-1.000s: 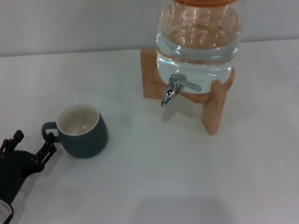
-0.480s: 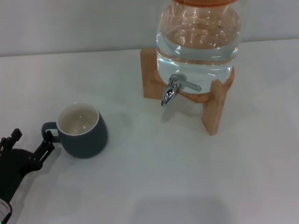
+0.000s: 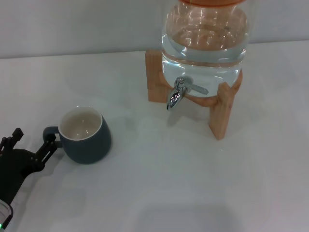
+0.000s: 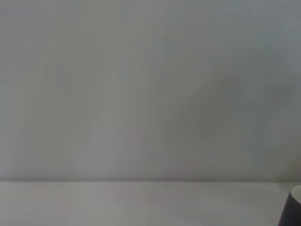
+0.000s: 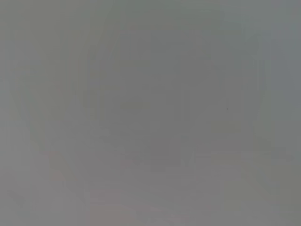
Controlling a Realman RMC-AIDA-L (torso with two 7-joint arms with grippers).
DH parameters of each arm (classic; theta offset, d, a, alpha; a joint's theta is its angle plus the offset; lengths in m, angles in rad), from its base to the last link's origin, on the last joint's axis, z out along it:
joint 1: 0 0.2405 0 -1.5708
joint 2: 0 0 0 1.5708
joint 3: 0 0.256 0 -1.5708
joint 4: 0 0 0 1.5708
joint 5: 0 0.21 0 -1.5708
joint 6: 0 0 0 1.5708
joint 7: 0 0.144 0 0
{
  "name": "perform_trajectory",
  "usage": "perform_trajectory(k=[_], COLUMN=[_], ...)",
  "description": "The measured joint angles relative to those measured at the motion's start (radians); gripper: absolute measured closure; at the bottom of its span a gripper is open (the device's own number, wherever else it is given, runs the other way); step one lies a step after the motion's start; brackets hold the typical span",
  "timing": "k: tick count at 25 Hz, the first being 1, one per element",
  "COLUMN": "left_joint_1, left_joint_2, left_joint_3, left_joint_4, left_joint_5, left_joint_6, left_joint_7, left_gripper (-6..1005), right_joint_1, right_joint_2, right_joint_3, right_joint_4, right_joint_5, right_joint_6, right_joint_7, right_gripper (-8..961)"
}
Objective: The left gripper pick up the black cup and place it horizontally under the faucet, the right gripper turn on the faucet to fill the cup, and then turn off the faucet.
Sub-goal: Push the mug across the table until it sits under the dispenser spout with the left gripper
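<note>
The black cup (image 3: pixel 87 137) stands upright on the white table at the left, cream inside showing, its loop handle (image 3: pixel 50 134) pointing left. My left gripper (image 3: pixel 33 140) is at the lower left, open and empty. One fingertip (image 3: pixel 49 145) is just beside the handle; I cannot tell if it touches. An edge of the cup shows in the left wrist view (image 4: pixel 294 212). The chrome faucet (image 3: pixel 176 94) juts from the glass water jar (image 3: pixel 205 43), its lever lying to the right, with no water running. My right gripper is out of view.
The jar rests on a wooden stand (image 3: pixel 222 113) at the back right. A pale wall runs behind the white table (image 3: pixel 159 183). The right wrist view shows only plain grey.
My left gripper has crept forward toward the cup's handle, still open. The cup and faucet have not moved.
</note>
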Motion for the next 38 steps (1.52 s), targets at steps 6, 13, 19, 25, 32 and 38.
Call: perform_trajectory(k=[6, 13, 19, 25, 32, 38], left_joint_1=[-0.005, -0.005, -0.005, -0.013, -0.014, -0.017], left_joint_2=[-0.001, -0.001, 0.0, 0.0, 0.0, 0.001], left_joint_3=[0.0, 0.0, 0.002, 0.005, 0.007, 0.008], left_joint_4=[0.0, -0.002, -0.004, -0.008, -0.008, -0.009], left_joint_5=[-0.001, 0.0, 0.006, 0.007, 0.007, 0.009], left_joint_6=[0.024, 0.025, 0.024, 0.026, 0.027, 0.033], left_joint_7=[0.0, -0.002, -0.004, -0.004, -0.005, -0.006], left_gripper=[251, 266, 279, 350, 498, 787], right_joint_1=[-0.003, -0.004, -0.004, -0.004, -0.003, -0.003], right_joint_2=[0.001, 0.001, 0.001, 0.0, 0.0, -0.001], right_joint_3=[0.0, 0.0, 0.0, 0.0, 0.0, 0.0], right_joint_4=[0.0, 0.0, 0.0, 0.0, 0.0, 0.0], right_joint_5=[-0.001, 0.0, 0.004, 0.004, 0.004, 0.005], right_joint_6=[0.001, 0.002, 0.002, 0.001, 0.001, 0.001], right_joint_7=[0.0, 0.0, 0.0, 0.0, 0.0, 0.0], right_gripper=[112, 112, 112, 112, 112, 112])
